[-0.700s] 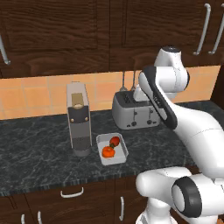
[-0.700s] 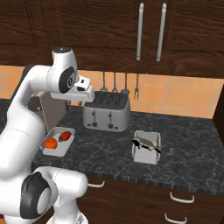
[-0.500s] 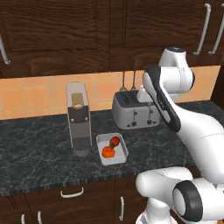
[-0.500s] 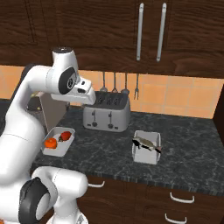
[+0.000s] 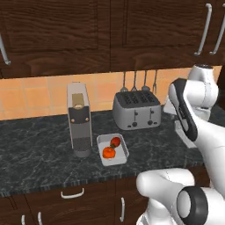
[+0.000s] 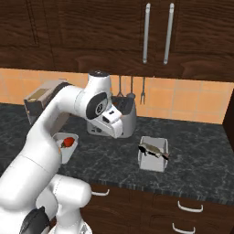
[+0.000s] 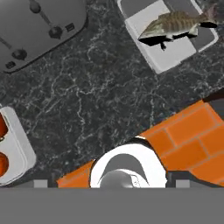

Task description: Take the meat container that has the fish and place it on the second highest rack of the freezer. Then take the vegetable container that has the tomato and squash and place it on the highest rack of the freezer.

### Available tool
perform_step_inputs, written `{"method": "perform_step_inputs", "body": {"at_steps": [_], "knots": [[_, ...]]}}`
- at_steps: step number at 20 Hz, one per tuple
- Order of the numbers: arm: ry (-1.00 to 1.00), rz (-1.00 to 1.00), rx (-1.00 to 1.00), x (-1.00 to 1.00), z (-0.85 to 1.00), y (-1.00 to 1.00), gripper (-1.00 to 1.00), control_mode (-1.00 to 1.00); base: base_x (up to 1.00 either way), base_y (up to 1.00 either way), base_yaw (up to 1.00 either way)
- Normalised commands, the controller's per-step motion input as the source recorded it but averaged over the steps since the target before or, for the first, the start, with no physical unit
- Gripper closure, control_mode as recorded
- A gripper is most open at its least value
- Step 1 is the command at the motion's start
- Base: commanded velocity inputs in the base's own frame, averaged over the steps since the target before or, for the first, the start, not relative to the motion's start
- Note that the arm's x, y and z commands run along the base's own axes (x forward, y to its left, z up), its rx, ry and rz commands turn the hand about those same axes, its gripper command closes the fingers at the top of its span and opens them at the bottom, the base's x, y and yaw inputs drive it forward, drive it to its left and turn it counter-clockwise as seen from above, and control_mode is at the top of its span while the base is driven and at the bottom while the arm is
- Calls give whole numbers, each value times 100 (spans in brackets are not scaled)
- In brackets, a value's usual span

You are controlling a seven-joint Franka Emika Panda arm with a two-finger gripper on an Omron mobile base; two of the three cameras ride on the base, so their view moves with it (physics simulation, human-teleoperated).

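The meat container [image 6: 153, 155], a white tray holding the brown fish [image 6: 152, 150], sits on the dark counter right of the toaster. In the hand view this meat container [image 7: 175, 48] and its fish [image 7: 175, 24] lie at the top right. The vegetable container [image 5: 113, 150] holds the red tomato [image 5: 115, 141] and orange squash [image 5: 108, 152], in front of the coffee machine. My gripper [image 6: 116, 130] hangs open and empty above the counter, in front of the toaster and between the two trays, left of the fish. The freezer and its racks are out of view.
A silver toaster [image 5: 136, 110] stands at the back of the counter, with a tall grey coffee machine [image 5: 79, 118] to its left. Utensils [image 6: 131, 87] hang on the orange tiled wall. Dark wall cabinets [image 5: 110, 30] overhang the counter.
The arm has swung right and lower, bringing the hand from above the counter's left part to in front of the toaster, nearer the fish tray. The trays have not moved.
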Motion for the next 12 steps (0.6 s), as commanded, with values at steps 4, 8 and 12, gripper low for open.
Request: {"method": "perform_step_inputs", "body": {"at_steps": [4, 8, 12], "knots": [[28, -49, 16, 28, -43, -100, -100, -100, 0, 0, 0], [22, -28, 21, 33, -75, -100, -100, -100, 0, 0, 0], [6, -29, 2, 56, -86, -97, -100, -100, 0, 0, 0]]}}
